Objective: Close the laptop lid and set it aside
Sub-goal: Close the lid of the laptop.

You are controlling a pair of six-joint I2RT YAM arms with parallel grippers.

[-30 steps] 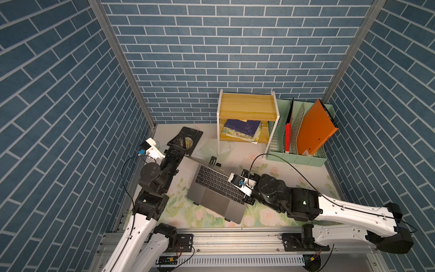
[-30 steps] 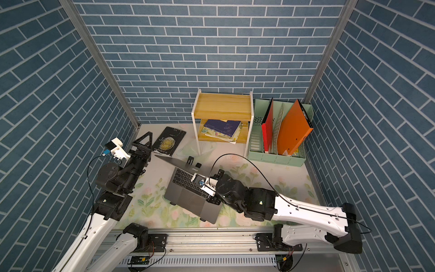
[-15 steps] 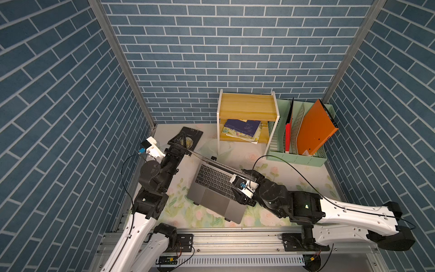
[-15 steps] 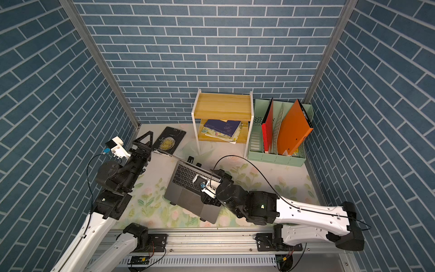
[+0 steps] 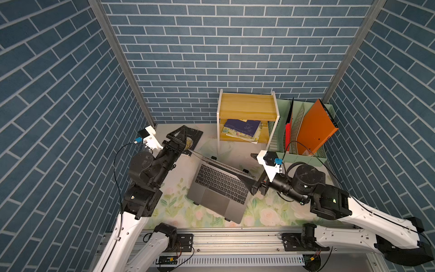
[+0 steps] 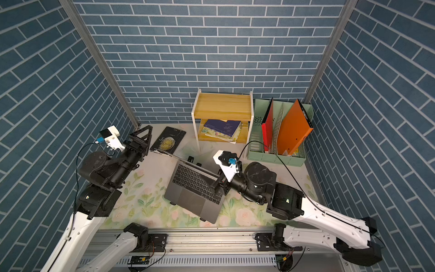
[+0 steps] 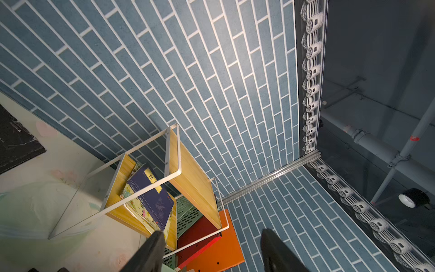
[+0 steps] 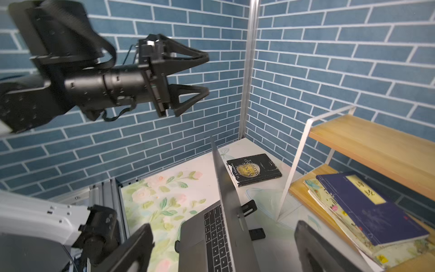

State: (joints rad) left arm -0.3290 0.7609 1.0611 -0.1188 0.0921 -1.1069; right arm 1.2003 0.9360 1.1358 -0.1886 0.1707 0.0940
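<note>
The grey laptop (image 5: pixel 217 192) sits open mid-table in both top views, its base (image 6: pixel 193 192) angled. The laptop lid (image 5: pixel 221 163) stands about upright, shown as a thin edge (image 6: pixel 190 163). In the right wrist view the lid (image 8: pixel 226 188) rises between the two fingers of my open right gripper (image 8: pixel 223 228) without touching either. That right gripper (image 5: pixel 253 182) hangs at the lid's right end (image 6: pixel 219 182). My left gripper (image 5: pixel 184 139) hovers open and empty above the lid's far-left corner (image 8: pixel 208 75). The left wrist view shows its fingers (image 7: pixel 153 247) apart with no laptop in sight.
Black feet of a folding stand (image 5: pixel 213 157) stick out from under the laptop. A black paperback (image 5: pixel 191 141) lies at the far left, beneath the left gripper. A wooden shelf (image 5: pixel 247 106) with books and a green file rack (image 5: pixel 303 155) holding an orange folder (image 5: pixel 315 127) stand along the back.
My right gripper has let go of the lid's right edge, opened wide and drawn back slightly. The lid has swung from leaning forward to nearly upright. The left jaws have narrowed a little.
</note>
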